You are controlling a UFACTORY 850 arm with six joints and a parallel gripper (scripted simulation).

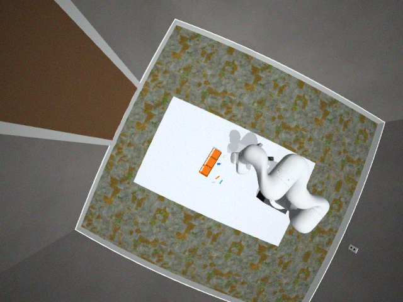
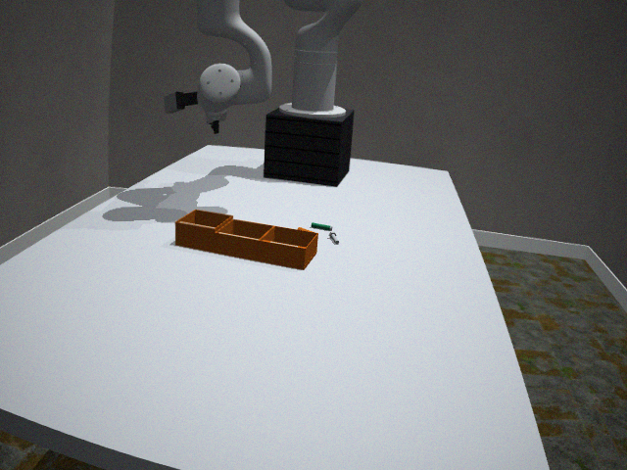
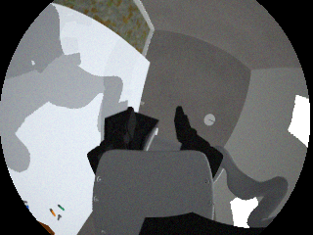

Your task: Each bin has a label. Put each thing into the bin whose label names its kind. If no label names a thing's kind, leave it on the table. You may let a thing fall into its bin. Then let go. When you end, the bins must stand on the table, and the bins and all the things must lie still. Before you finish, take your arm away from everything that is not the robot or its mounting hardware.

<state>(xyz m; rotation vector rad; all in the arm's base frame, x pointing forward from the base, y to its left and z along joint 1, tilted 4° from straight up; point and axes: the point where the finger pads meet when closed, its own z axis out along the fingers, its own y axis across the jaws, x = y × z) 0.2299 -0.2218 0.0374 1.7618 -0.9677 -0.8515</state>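
An orange row of three bins (image 1: 210, 162) stands in the middle of the white table, and it also shows in the exterior view (image 2: 246, 243). Small things lie near it: a green stick (image 2: 320, 225), a grey metal piece (image 2: 332, 238), a small orange piece (image 1: 216, 177), a blue piece (image 1: 218, 163) and a pale piece (image 1: 223, 156). My gripper (image 2: 215, 126) hangs high above the table, behind the bins and far from them. In the wrist view its fingers stand partly apart with nothing between them. The bin labels are too small to read.
The arm's black pedestal (image 2: 308, 146) stands at the back of the table. The table's edges drop to a mottled floor on all sides.
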